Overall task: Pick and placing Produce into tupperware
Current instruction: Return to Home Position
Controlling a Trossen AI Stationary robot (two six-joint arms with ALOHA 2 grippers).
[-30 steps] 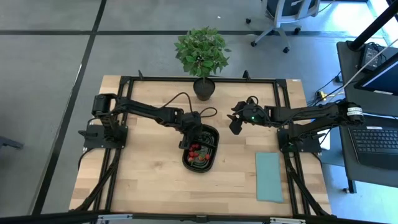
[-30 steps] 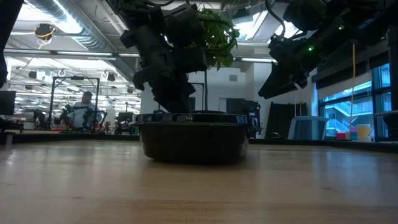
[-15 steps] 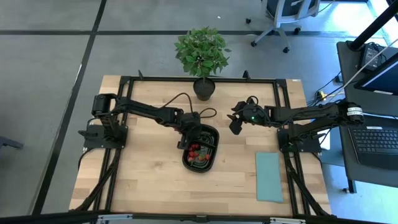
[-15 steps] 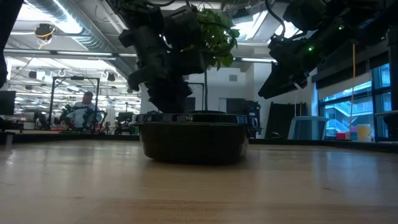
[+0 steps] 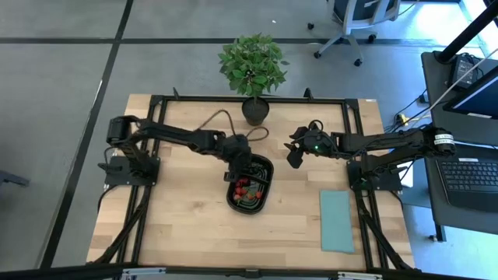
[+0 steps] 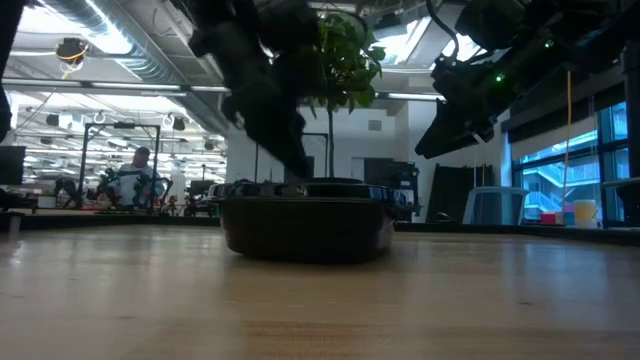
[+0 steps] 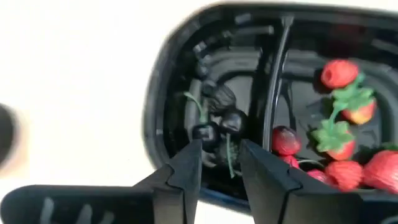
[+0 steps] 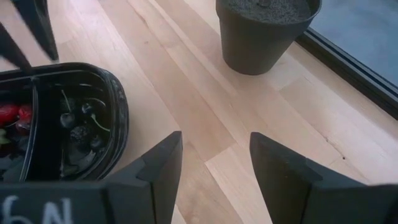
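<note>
Fingers [image 7: 186, 174] of the left gripper [image 7: 219, 169] stand a little apart, released, with nothing between them. Just past their tips, inside one end of the black oval tray [image 7: 158, 118], lie a few dark cherries [image 7: 221, 121], glossy and almost black, with thin green stems. A raised divider [image 7: 277, 87] splits the tray. On its other side sit bright red strawberries [image 7: 339, 73] with green leafy caps, and one darker red round fruit [image 7: 285, 140] lies close against the divider. Seen from above, the left arm [image 5: 179, 138] reaches in across the bench [image 5: 179, 210], its wrist over the tray's end and the fingers tilted down toward the fruit.

The right gripper [image 5: 294, 155] hangs off the tray's other side, near it but apart, over bare wood. Its fingers [image 8: 158, 168] are partly open and hold nothing. Beyond them a dark plant pot [image 8: 264, 31] stands on the bench. A pale teal sheet [image 5: 336, 220] lies farther out, well apart from the tray.

In the low view the tray's wall [image 6: 300, 225] hides all the fruit, and the left arm above it is only a dark blur. The left wrist view cuts off part of the strawberry side. The right wrist view shows the cherry compartment and only a sliver of red beyond the divider.
</note>
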